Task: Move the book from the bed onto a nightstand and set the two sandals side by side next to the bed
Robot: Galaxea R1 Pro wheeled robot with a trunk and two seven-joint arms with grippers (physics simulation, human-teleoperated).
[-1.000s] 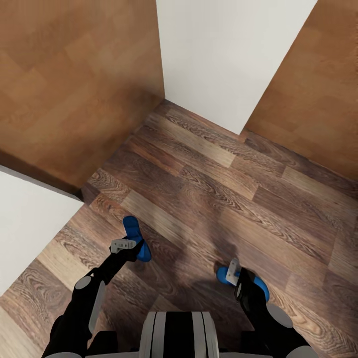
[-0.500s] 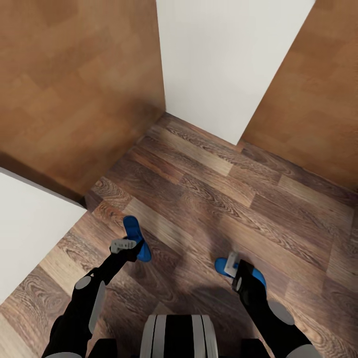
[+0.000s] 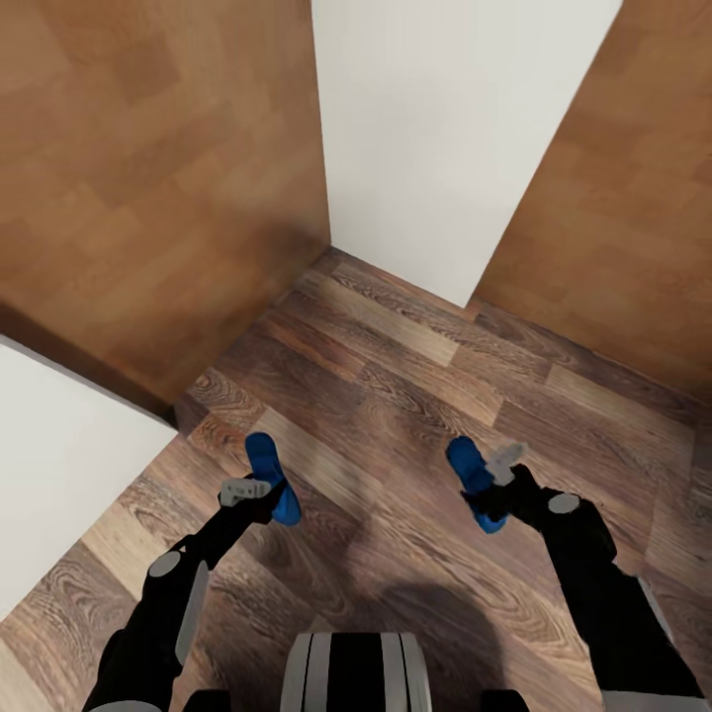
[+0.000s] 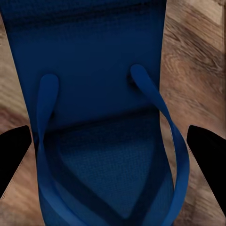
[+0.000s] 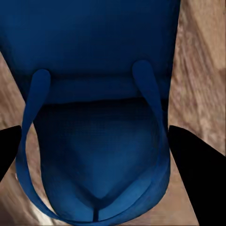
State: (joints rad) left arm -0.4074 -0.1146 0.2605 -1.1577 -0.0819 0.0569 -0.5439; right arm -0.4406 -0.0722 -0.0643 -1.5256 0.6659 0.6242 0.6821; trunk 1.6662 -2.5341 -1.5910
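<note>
Both bright blue sandals are carried above the wood-plank floor [image 3: 415, 396]. My left gripper [image 3: 269, 491] is shut on one sandal [image 3: 262, 457], whose free end points away from me. My right gripper [image 3: 487, 489] is shut on the other sandal [image 3: 463, 460], held at about the same distance ahead. In the left wrist view the strapped sandal [image 4: 101, 117] spans the gap between the black fingers [image 4: 14, 150]. The right wrist view has the other sandal [image 5: 99, 94] between its black fingers [image 5: 193, 165]. The book, the bed and the nightstand are out of view.
A white wall [image 3: 445, 138] stands ahead, flanked by brown wood-panel surfaces on the left [image 3: 148, 178] and on the right [image 3: 623, 218]. Another white wall [image 3: 59, 465] juts in at the near left. Open floor lies between them.
My right arm has swung its sandal forward, away from my base, and turned it. The left arm and its sandal have stayed put. The camera has shifted slightly.
</note>
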